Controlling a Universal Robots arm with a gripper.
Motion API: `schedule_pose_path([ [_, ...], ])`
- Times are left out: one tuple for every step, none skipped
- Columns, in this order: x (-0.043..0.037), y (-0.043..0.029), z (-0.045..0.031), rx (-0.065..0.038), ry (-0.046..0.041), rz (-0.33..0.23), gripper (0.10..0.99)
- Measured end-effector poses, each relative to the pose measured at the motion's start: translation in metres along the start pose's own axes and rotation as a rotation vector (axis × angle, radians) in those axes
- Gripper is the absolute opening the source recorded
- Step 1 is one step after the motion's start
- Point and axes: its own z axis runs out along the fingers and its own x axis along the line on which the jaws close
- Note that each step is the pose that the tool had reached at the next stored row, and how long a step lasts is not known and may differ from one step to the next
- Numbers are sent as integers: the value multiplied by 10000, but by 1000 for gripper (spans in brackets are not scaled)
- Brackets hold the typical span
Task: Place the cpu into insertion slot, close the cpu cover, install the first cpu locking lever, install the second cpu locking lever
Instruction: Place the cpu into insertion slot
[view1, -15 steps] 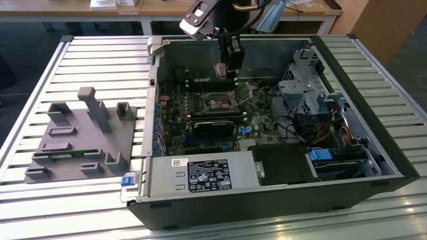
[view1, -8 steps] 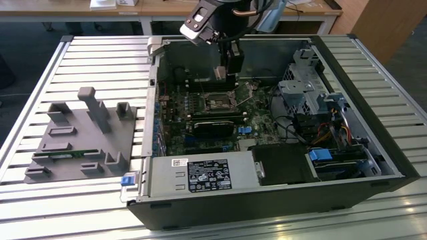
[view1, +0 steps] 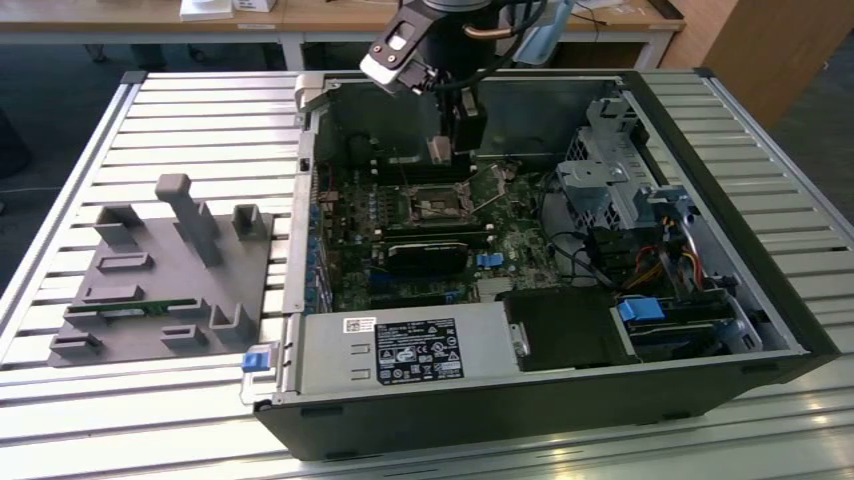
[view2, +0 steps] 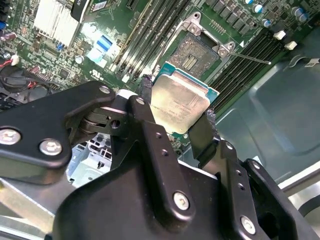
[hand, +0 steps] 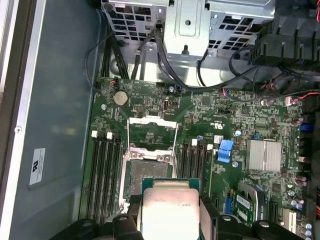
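The gripper (view2: 178, 104) is pinching the cpu (hand: 170, 210) by two opposite edges, its black fingers (view2: 146, 97) set wide apart on the chip's rim. That is probably so the pale metal face and the underside are not being touched.

In both wrist views the chip is hanging above the insertion slot (hand: 150, 172) and just short of it, not yet over its dark centre. It is being carried roughly parallel to the motherboard (hand: 225, 115), which suits a flat, straight drop into the socket.

The cpu cover (hand: 152, 121) is lying swung open on the side of the insertion slot away from the chip, leaving the socket bare to receive it. In the second wrist view a thin locking lever (view2: 250, 57) is angling out from a corner of the insertion slot, unlatched and pointing away over the memory slots (view2: 235, 75).

In the exterior view the arm is reaching down into the opened computer case (view1: 747, 300) on the slatted bench (view1: 200, 120), with the gripper poised above the insertion slot (view1: 434, 205). By my reading, the placing of the chip is under way and none of the closing steps are done.
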Motion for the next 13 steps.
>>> schedule_pose_path([
  [0,0,3,1,0,0,541],
  [1,-1,5,1,-2,0,541],
  [0,-1,7,1,-2,1,541],
  [0,-1,8,1,-1,1,541],
  [1,-1,11,0,0,1,541],
  [1,-1,13,0,0,2,541],
  [1,-2,14,0,0,2,541],
  [1,-2,16,0,0,2,541],
  [1,-2,17,0,0,2,541],
  [1,-2,19,0,0,2,541],
  [1,-2,21,0,1,2,541],
  [1,-2,24,0,0,2,541],
  [1,-2,25,0,0,2,541],
])
